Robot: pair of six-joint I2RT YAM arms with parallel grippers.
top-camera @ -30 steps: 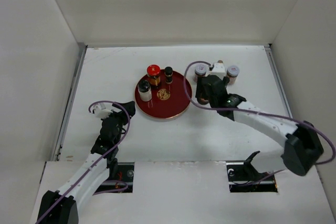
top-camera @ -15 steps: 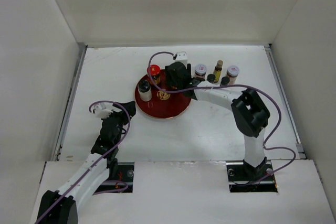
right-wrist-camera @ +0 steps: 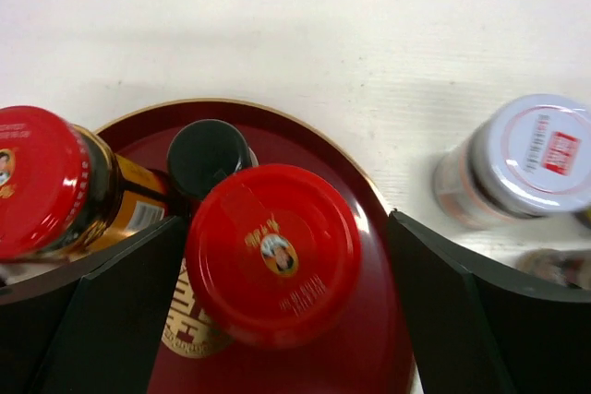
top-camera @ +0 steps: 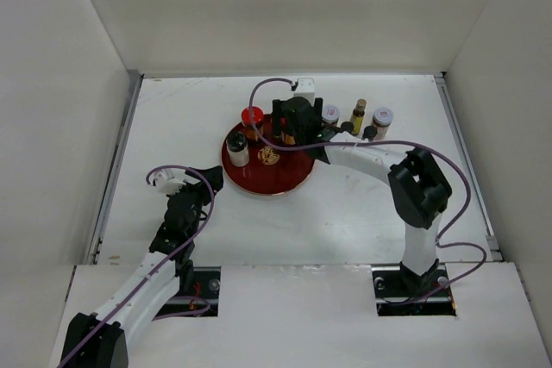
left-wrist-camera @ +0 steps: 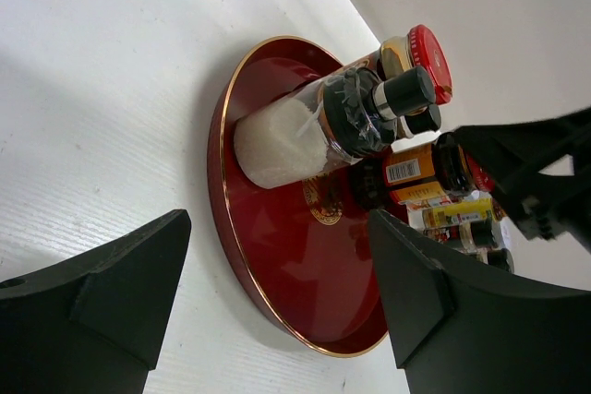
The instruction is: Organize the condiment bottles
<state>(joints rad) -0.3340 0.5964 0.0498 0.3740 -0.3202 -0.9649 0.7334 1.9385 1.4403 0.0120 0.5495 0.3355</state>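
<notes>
A round red tray (top-camera: 285,180) holds a white bottle (top-camera: 237,149) with a black cap, a red-lidded amber jar (top-camera: 252,117) and a black-capped bottle (right-wrist-camera: 208,156). My right gripper (top-camera: 286,129) hangs over the tray's far side. A second red-lidded jar (right-wrist-camera: 273,252) stands between its fingers above the gold emblem. The left finger (right-wrist-camera: 120,311) is against the jar and a gap shows before the right finger (right-wrist-camera: 462,320). My left gripper (top-camera: 195,182) is open and empty above the table, left of the tray (left-wrist-camera: 277,256). The white bottle also shows in the left wrist view (left-wrist-camera: 277,140).
Right of the tray stand two pale-lidded jars (top-camera: 330,113) (top-camera: 382,116), a slim yellow bottle (top-camera: 358,115) and two dark-capped bottles (top-camera: 369,133). White walls close the table on three sides.
My right gripper has swung left from the group of bottles on the right to the tray, bringing the second red-lidded jar, and has shifted slightly back to the right. The left arm has not moved.
</notes>
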